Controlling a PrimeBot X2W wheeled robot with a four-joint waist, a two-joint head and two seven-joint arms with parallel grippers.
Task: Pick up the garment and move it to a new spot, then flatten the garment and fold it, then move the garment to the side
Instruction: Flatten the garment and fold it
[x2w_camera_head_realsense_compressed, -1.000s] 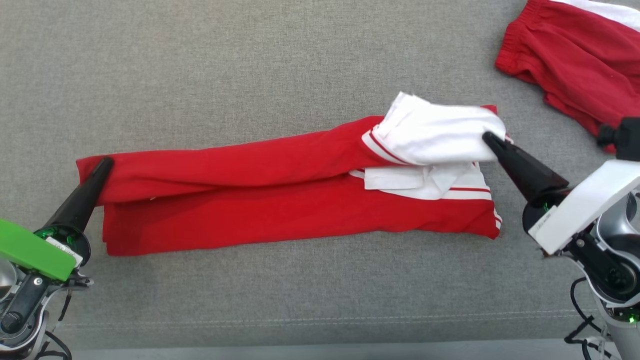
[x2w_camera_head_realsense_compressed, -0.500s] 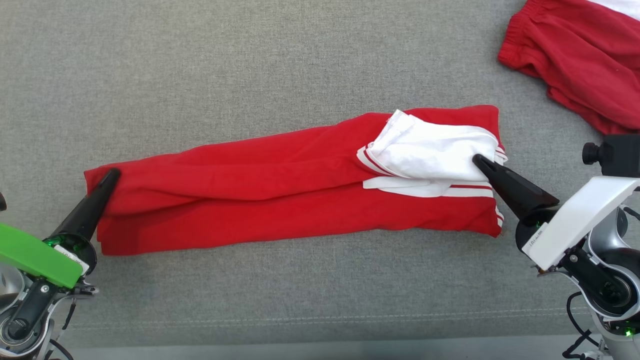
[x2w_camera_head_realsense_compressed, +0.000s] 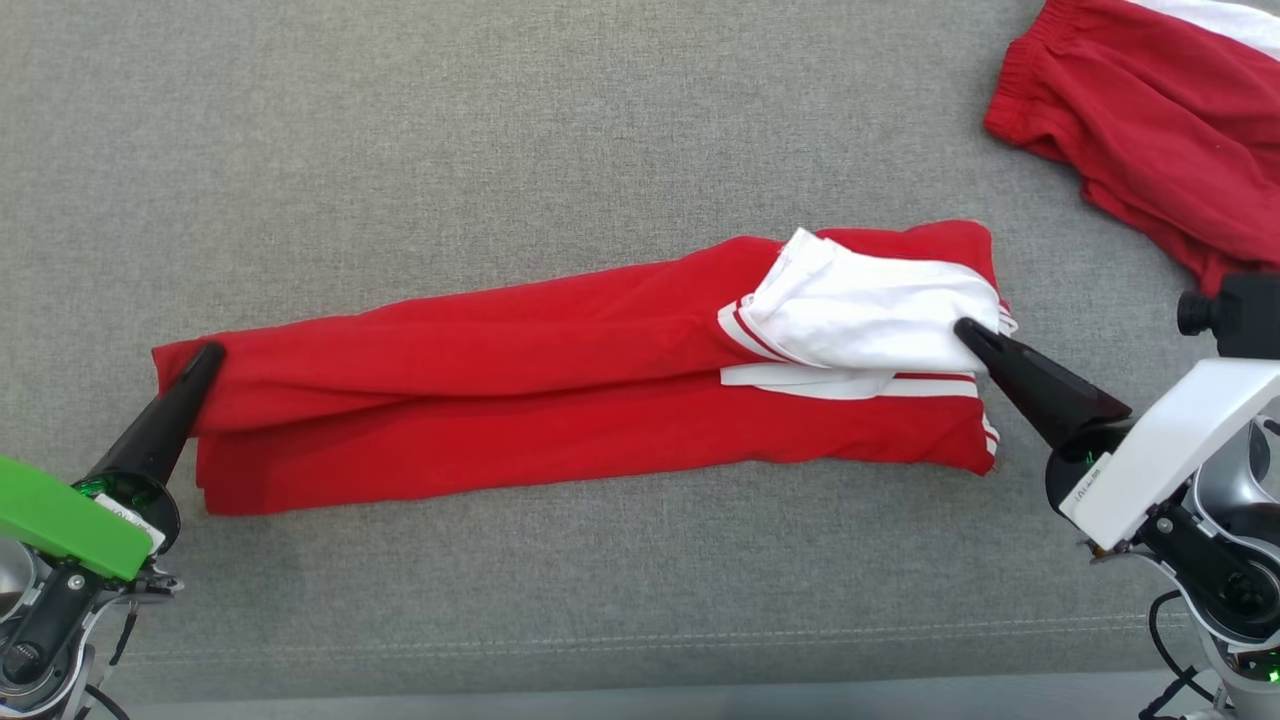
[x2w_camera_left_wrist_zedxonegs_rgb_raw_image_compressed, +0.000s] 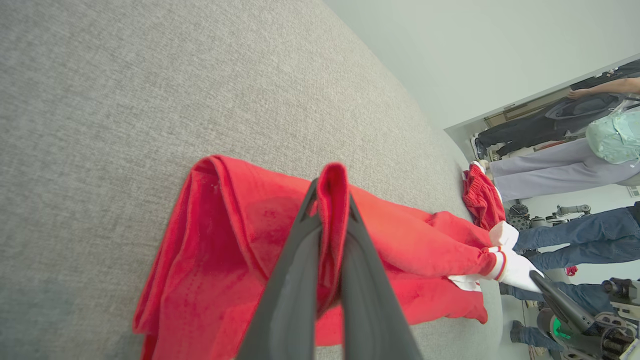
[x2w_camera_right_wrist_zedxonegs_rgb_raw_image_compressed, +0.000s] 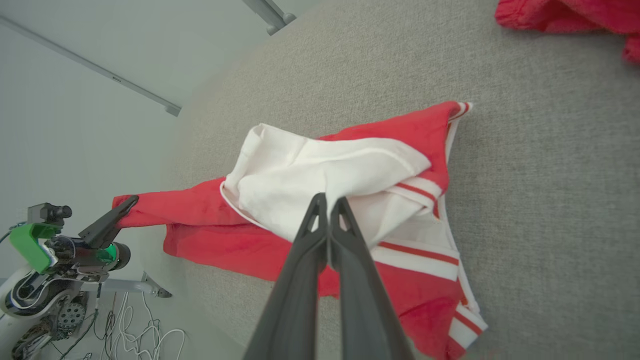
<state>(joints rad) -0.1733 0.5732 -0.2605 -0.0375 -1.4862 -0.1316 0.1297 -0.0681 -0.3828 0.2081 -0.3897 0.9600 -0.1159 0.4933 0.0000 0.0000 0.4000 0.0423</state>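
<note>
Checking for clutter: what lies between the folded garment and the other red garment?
Bare grey surface between the folded garment and the other red garment, in the head view.

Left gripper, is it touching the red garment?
Touching. In the left wrist view, the left gripper is shut on a fold of the red garment, cloth squeezed between its two fingers.

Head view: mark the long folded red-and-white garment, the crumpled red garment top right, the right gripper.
Long folded red-and-white garment (x2w_camera_head_realsense_compressed: 520, 400): head view, its red middle.
Crumpled red garment (x2w_camera_head_realsense_compressed: 1140, 110): head view, its red cloth.
Right gripper (x2w_camera_head_realsense_compressed: 966, 330): head view, its shut fingertips.
</note>
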